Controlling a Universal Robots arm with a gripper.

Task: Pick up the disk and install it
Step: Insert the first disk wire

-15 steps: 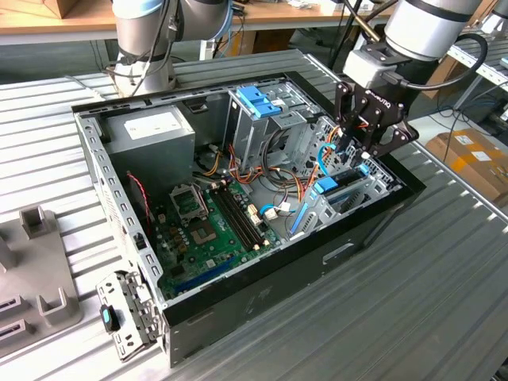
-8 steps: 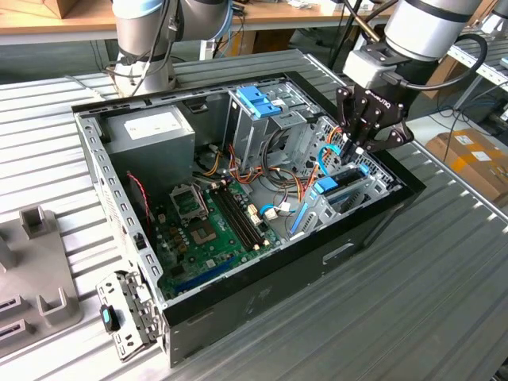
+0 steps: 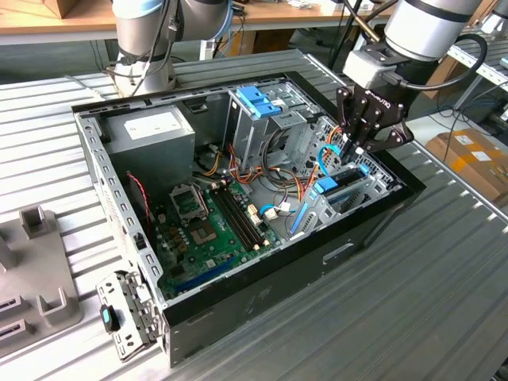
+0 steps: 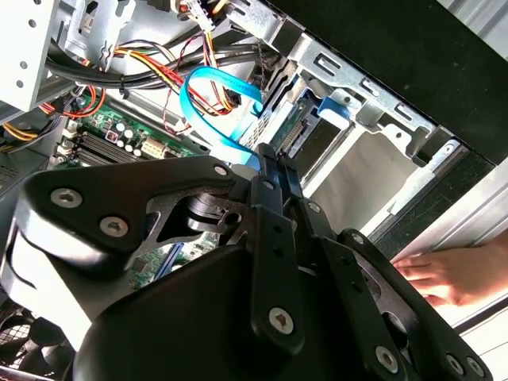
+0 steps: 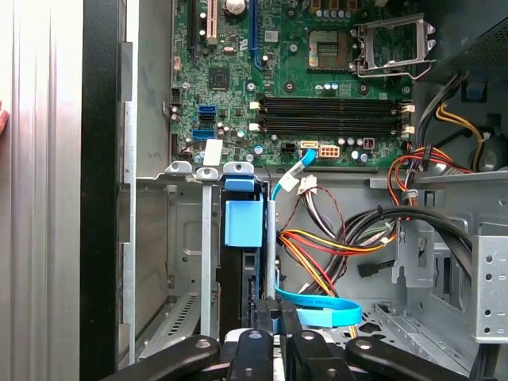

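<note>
At the three o'clock end of the open computer case (image 3: 262, 305) in the exterior view, the disk (image 3: 332, 189) stood on edge in its drive bay, with the motherboard (image 3: 208, 230) at its nine o'clock. The gripper (image 3: 350, 152) reached down to it, fingers (image 5: 264, 313) pressed close together at the disk's upper edge. Whether they pinched it could not be told.

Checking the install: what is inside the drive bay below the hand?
The disk stands on edge in the bay, its light-blue carrier tab showing, with the hand right at it. Its face and lower part are covered by the bay's metal walls.
</note>
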